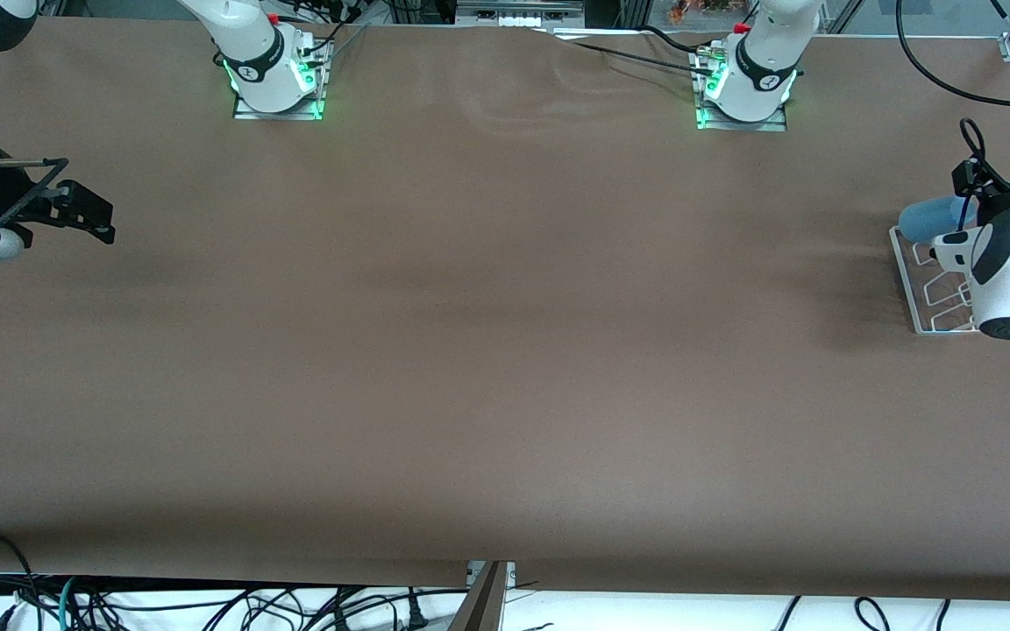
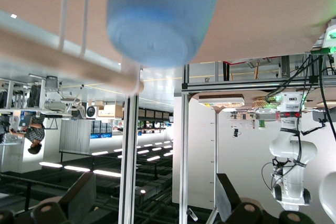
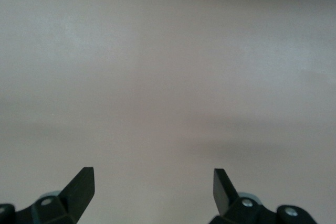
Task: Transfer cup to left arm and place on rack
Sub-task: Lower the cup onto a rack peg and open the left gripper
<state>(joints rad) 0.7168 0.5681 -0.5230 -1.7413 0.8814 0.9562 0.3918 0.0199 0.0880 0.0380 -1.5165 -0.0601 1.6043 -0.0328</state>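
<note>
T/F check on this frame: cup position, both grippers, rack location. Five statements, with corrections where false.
1. The cup lies on the rack. True.
2. The left gripper is clamped on the cup. False: its fingers stand open, apart from the cup.
3. The right gripper is open over bare table. True.
4. The rack stands at the right arm's end of the table. False: it is at the left arm's end.
5. The right gripper holds a second cup. False: it holds nothing.
</note>
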